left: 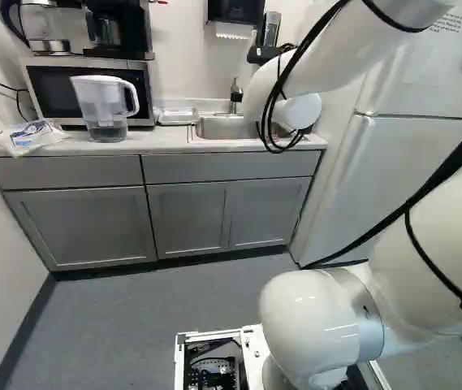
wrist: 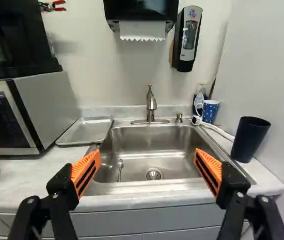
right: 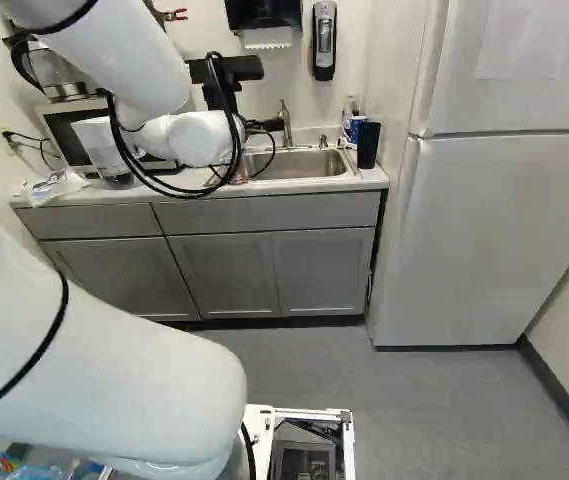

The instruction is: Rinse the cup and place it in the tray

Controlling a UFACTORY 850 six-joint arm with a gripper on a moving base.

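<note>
Gripper (right: 264,125) fingers stand wide apart in the wrist view, their orange pads (wrist: 86,170) facing each other across a gap, with nothing gripped. Taking straight ahead of the gripper as twelve o'clock, the stainless steel sink (wrist: 154,145) lies at twelve, its faucet (wrist: 151,105) standing beyond the basin.

Both cups show in the wrist and right base views, but not in the left base view. The dark navy tumbler (wrist: 251,139) stands mouth up on the counter (wrist: 29,175) at one o'clock, just beside the sink. The blue paper cup with white spots (wrist: 210,112) stands between twelve and one, farther back. Which of them is the task's cup, I cannot tell.

The shallow metal tray (wrist: 85,132) sits at eleven o'clock, between the sink and the microwave (wrist: 44,107). Wrist and left base views show it; the arm covers that spot in the right base view.

Only the wrist view looks down into the basin, onto the drain (wrist: 153,174) and a spoon (wrist: 120,169) near it. At ten o'clock, the water filter pitcher (left: 105,106) shows whole in the left base view alone. Both base views show the refrigerator front (right: 504,230) and a plastic bag (left: 29,136) on the counter.
</note>
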